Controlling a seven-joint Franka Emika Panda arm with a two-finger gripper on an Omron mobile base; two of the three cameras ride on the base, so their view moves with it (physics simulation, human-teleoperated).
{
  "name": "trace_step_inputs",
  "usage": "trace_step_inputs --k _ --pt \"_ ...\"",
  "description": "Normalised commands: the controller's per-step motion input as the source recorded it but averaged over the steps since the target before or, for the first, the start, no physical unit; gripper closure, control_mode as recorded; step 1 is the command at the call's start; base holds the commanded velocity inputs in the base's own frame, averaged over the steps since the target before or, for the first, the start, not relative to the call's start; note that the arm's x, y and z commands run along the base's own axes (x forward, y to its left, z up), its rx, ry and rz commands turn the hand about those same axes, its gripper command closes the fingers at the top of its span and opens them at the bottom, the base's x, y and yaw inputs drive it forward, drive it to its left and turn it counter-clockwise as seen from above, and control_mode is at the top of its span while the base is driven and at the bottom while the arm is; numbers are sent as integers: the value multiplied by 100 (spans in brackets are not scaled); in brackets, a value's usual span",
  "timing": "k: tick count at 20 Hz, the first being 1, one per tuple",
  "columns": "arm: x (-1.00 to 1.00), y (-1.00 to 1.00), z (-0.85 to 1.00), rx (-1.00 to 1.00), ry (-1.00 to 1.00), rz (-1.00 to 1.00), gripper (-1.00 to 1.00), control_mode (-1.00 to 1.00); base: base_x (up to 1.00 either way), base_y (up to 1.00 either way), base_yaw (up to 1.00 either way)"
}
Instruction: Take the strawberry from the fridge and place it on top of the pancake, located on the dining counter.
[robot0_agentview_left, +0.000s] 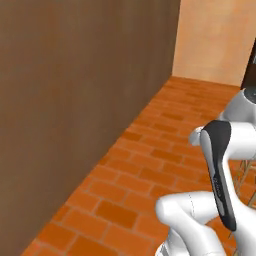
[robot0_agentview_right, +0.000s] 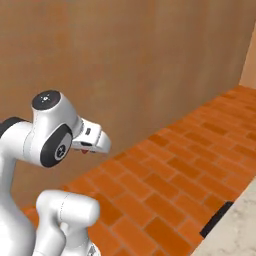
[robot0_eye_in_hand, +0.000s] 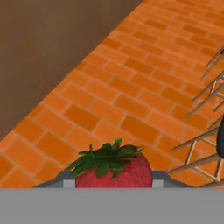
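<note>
Pinching the strawberry (robot0_eye_in_hand: 113, 168), the jaws sit at the bottom of the hand view w/ the berry's green leaves up top, above an orange brick floor (robot0_eye_in_hand: 131, 100). Brown wall (robot0_agentview_left: 75, 100) runs along the left in the left base view. Right base view: red speck under the hand (robot0_agentview_right: 86, 150), pale counter (robot0_agentview_right: 237, 230) edge at lower right. Wooden stool legs (robot0_eye_in_hand: 205, 127) at right.

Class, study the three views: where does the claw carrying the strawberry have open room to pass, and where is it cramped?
Open room: the orange brick floor between the brown wall and the robot, running back to the pale wall. The claw holds the strawberry above it. Cramped: the wooden stool legs at the hand view's right, and the pale counter corner.
</note>
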Motion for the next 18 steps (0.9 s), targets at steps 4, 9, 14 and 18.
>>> trace_step_inputs --k 4,9,14,18 --pt "0 0 0 0 0 0 100 100 77 52 -77" --pt "0 0 0 0 0 0 100 100 70 55 -77" --pt "0 0 0 0 0 0 100 100 73 54 -76" --pt "0 0 0 0 0 0 100 100 78 63 -73"
